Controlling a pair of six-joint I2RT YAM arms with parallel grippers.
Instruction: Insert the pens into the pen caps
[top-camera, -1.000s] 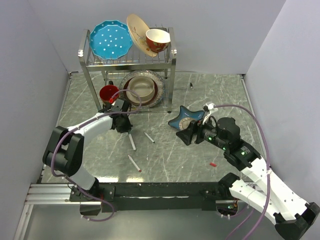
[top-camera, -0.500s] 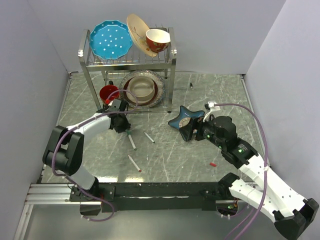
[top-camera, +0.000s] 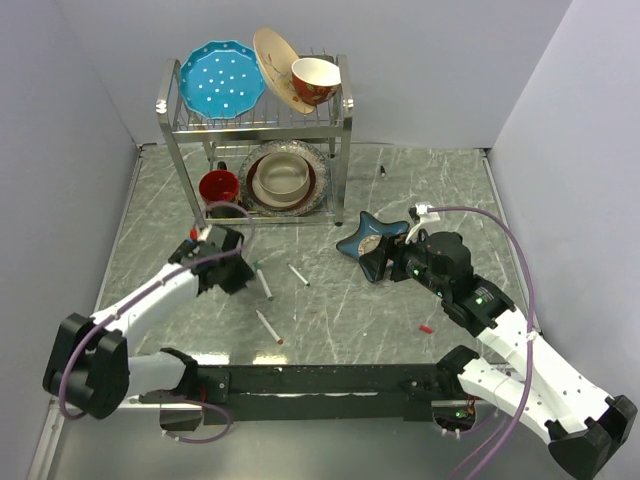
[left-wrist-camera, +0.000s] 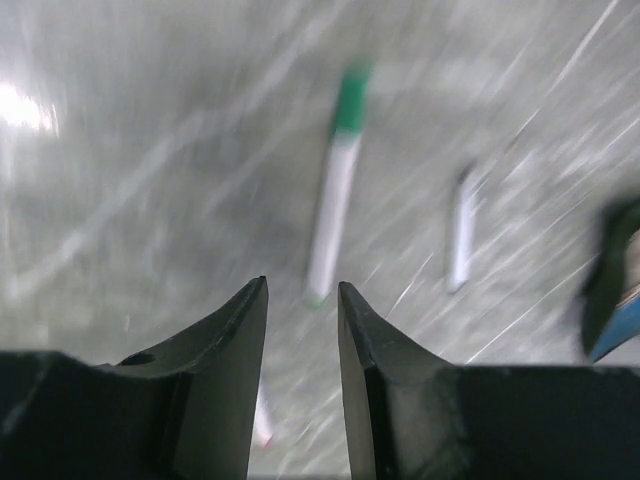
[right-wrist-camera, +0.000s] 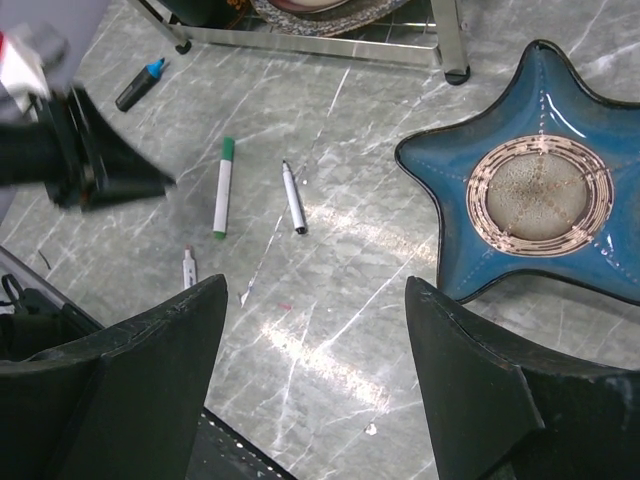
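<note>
Three slim white pens lie on the marble table. The green pen (top-camera: 262, 280) (left-wrist-camera: 335, 190) (right-wrist-camera: 223, 187) wears a green cap at its far end. To its right lies the black-tipped pen (top-camera: 298, 274) (right-wrist-camera: 293, 197); the red-tipped pen (top-camera: 268, 327) (right-wrist-camera: 188, 268) lies nearer. A dark marker with a blue end (right-wrist-camera: 139, 84) rests by the rack's foot. A red cap (top-camera: 427, 328) lies at the near right, a dark cap (top-camera: 383, 171) at the back. My left gripper (top-camera: 235, 272) (left-wrist-camera: 302, 285) hovers just left of the green pen, open a little and empty. My right gripper (top-camera: 375, 262) (right-wrist-camera: 315, 285) stands wide open above bare table.
A blue star-shaped dish (top-camera: 368, 235) (right-wrist-camera: 540, 180) sits beside my right gripper. A metal dish rack (top-camera: 255, 110) with plates and bowls stands at the back, with a red cup (top-camera: 218, 185) under it. Grey walls close in both sides.
My left gripper has opened, let go of the green pen's end and drawn back to the left and nearer. The right gripper has edged toward the star dish and narrowed slightly.
</note>
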